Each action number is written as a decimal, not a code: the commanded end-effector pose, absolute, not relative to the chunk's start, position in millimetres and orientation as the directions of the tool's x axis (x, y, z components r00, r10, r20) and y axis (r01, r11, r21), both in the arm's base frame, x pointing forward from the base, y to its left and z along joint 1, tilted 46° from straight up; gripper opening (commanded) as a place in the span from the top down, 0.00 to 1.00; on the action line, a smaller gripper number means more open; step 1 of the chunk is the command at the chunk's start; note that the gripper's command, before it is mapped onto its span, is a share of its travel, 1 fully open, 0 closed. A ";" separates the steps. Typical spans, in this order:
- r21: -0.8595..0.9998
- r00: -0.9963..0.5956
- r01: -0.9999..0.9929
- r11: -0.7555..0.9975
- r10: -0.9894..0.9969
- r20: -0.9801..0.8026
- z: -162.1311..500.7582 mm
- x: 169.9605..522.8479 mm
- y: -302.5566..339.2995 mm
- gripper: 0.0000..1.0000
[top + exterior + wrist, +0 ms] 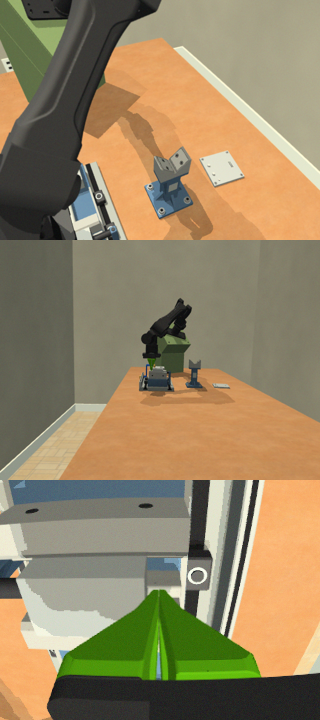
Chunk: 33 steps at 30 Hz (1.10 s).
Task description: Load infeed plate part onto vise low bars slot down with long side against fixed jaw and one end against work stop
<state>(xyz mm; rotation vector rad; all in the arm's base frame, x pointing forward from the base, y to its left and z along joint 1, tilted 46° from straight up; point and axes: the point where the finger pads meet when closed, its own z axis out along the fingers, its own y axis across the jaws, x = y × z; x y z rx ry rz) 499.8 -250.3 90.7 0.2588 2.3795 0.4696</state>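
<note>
- Tool [159,595] hangs over the vise [156,379], its green fingers pressed together on nothing.
- We see the infeed plate [221,167] bare, at 3 o'clock from the V-block [172,164] on the desk [180,436].
- We make out a pale block [87,583] between the vise jaws under the fingertips; we cannot tell its slot side.
- We see the V-block holding nothing.

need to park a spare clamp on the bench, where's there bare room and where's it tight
Bare room: the tabletop in front of the vise, and behind the infeed plate toward the wall. Tight: between vise and V-block, under the arm, and the narrow strip between V-block and infeed plate.
</note>
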 end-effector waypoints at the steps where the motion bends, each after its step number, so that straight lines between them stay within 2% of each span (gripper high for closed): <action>1: 0.397 -0.728 0.065 0.916 0.315 -0.609 96.7 496.0 -267.2 1.00; 33: 0.378 -0.712 0.055 0.924 0.301 -0.634 124.3 484.3 -274.9 1.00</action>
